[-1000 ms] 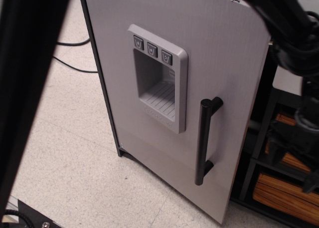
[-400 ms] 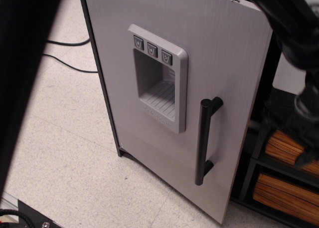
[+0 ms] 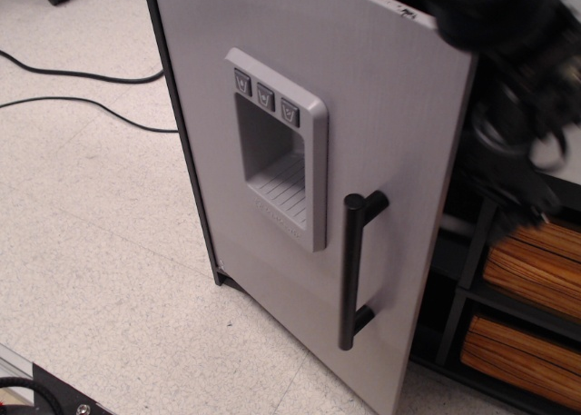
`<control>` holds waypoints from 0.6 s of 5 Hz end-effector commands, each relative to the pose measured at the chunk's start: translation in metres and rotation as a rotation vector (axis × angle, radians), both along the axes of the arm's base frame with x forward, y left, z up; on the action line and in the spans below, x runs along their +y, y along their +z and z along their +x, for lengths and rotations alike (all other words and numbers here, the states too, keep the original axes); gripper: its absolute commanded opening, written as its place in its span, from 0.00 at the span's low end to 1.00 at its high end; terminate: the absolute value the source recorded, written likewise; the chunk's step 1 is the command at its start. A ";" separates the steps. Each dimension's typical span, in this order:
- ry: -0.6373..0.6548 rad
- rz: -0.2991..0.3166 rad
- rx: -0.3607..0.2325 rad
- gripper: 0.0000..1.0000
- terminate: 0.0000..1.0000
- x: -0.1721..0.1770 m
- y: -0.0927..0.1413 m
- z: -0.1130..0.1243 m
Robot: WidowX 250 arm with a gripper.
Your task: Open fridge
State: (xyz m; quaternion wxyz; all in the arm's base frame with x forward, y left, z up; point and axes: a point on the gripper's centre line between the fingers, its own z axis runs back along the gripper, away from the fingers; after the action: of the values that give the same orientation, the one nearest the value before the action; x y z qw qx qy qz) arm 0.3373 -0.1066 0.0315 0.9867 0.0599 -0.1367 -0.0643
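Observation.image looks down at the fridge [image 3: 363,115], which stands on a pale speckled floor [image 3: 100,242] and fills the middle of the picture. Its grey brushed door [image 3: 390,133] is swung a little way out from the black frame: the hinge side sits at the left against the black edge [image 3: 182,143], while the free right edge stands clear of the cabinet, with a dark gap behind it. A moulded recess [image 3: 277,161] with three small buttons [image 3: 265,95] along its top sits in the door's upper middle. Just right of and below the recess, a black vertical bar handle [image 3: 351,270] is fixed to the door by two short posts.

At the upper right a dark, blurred mass of arm and cabling [image 3: 517,61] hangs beside the door's top corner. The hand cannot be made out within that blur, but it is open and gripping nothing; I cannot tell whether it touches the door.

Behind the door on the right stands a black shelf unit [image 3: 472,279] with two orange wood-grain fronts [image 3: 531,270], one above the other. Two black cables [image 3: 82,88] trail across the floor at the upper left. A black piece of equipment [image 3: 45,392] fills the bottom left corner.
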 end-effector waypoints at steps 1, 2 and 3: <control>0.067 -0.074 0.014 1.00 0.00 0.046 0.052 -0.018; 0.066 -0.093 0.066 1.00 0.00 0.066 0.045 -0.040; -0.027 -0.083 0.111 1.00 0.00 0.077 0.030 -0.076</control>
State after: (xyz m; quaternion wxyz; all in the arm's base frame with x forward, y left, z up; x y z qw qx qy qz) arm 0.2568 -0.0324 0.0390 0.9953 0.0139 -0.0558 -0.0778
